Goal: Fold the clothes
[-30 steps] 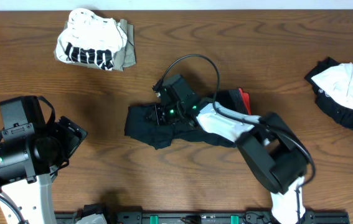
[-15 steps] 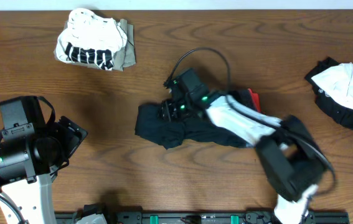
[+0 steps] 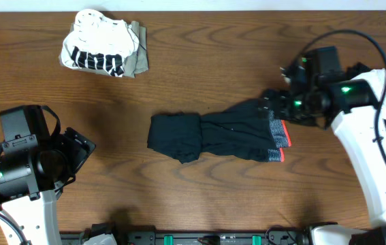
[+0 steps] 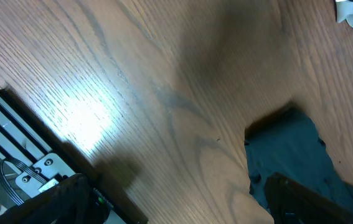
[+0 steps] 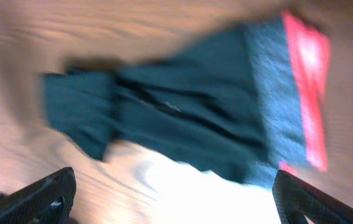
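Hovering above the waistband end of the black trousers (image 3: 213, 136), bunched mid-table: right gripper (image 3: 279, 107) spread wide, empty. Left gripper (image 4: 179, 199) idle, seemingly open, empty. Step: flattening; next, pinch the waistband, pull straight

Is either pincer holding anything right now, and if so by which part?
Nothing is held. The right pincer hangs open above the black trousers, near their waistband. The left pincer is open too, off to the side.
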